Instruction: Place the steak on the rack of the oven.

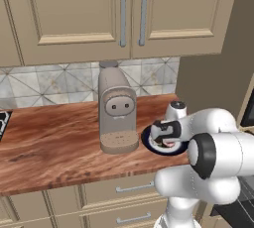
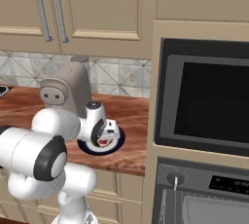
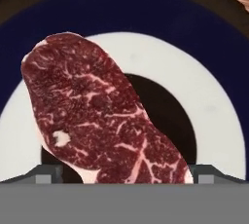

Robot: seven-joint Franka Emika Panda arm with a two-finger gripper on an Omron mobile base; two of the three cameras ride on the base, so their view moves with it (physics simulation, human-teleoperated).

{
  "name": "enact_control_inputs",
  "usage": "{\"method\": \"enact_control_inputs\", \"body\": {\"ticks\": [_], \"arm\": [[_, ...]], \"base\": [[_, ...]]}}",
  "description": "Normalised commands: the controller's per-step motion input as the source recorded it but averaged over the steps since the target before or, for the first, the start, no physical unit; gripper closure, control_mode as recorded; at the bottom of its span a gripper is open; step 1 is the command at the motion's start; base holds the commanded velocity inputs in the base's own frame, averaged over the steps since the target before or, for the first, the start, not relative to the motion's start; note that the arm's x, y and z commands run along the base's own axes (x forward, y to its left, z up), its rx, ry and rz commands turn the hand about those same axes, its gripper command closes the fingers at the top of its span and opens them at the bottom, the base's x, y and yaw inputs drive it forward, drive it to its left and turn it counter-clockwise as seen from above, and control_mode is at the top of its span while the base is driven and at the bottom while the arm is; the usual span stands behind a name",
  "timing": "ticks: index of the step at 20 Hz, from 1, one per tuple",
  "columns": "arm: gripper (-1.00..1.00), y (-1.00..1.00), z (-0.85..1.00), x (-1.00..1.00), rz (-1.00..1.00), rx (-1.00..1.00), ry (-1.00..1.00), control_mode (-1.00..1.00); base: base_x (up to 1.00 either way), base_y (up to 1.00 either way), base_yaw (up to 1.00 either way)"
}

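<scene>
A: Hand view first, what is under the end effector (image 3: 124, 174)?

B: The steak (image 3: 99, 113), dark red with pale fat streaks, lies on a plate (image 3: 214, 106) with a dark blue rim, a white ring and a dark centre. The meat runs from the upper left of that view down to the bottom middle, covering much of the dark centre.

A: And the fingers?

B: Their two grey tips (image 3: 48, 173) stand spread wide at the bottom corners, one on each side of the steak's lower end. Nothing is pinched between them; whether they touch the meat I cannot tell.

A: Where does all that sit in the room?

B: In the left base view the plate (image 1: 149, 142) rests on the wooden table (image 1: 49, 142), just beside a beige coffee machine (image 1: 116, 113), with the hand poised right over the plate. In the right base view the end effector (image 2: 104, 138) points down at the plate (image 2: 114, 145) and a bit of the steak (image 2: 103, 142) shows beneath it.

A: The oven?

B: The oven (image 2: 204, 101) is built into beige cabinetry to the right of the table, well apart from the plate, its door open. Above it is a grey panel with a knob (image 2: 175, 178). Beige wall cupboards (image 1: 124, 14) with metal handles hang above the table, over a tiled backsplash (image 1: 49, 81)
</scene>
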Motion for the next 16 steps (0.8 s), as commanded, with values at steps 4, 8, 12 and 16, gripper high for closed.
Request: {"method": "enact_control_inputs", "body": {"ticks": [4,8,12,16], "arm": [[-1.00,0.00,-0.36,0.00,0.00,0.00,0.09,-1.00],[1.00,0.00,-0.29,0.00,0.00,0.00,0.01,-1.00],[1.00,0.00,-0.14,0.00,0.00,0.00,-0.02,-1.00],[1.00,-0.04,0.04,-0.10,-0.07,0.00,-0.01,-1.00]], "base": [[0.00,0.00,0.00],[0.00,0.00,0.00],[0.00,0.00,0.00],[0.00,0.00,0.00]]}}
